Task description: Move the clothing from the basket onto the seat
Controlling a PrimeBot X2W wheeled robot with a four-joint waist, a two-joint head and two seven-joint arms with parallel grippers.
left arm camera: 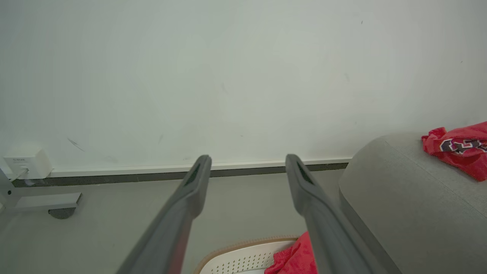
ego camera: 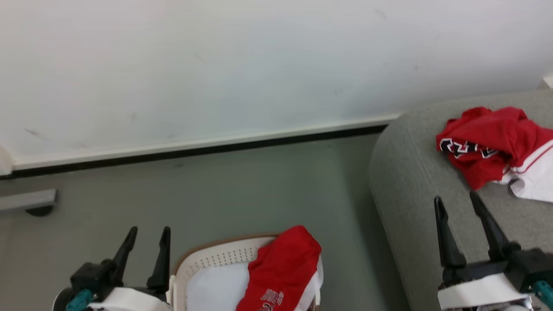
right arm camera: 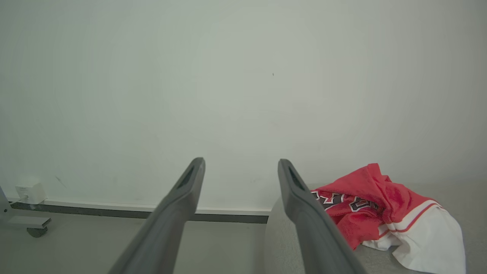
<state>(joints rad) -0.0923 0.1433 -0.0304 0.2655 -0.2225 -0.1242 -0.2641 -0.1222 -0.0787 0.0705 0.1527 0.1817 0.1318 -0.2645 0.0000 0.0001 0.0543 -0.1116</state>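
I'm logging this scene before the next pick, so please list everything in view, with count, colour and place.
wall: one, white, behind everything
skirting: one, white over a black strip, foot of the wall
floor: one, grey-green
seat: one, grey fabric, right side
basket: one, cream-white with a brown rim, on the floor left of the seat
crumpled garment: one, red with white trim and black-and-white lettering, on the seat
draped garment: one, red with white, over the basket's right rim
wall box: one, white, far left
wheeled foot: one, grey, floor, far left
left gripper: one, dark, open, empty, beside the basket
right gripper: one, dark, open, empty, over the seat
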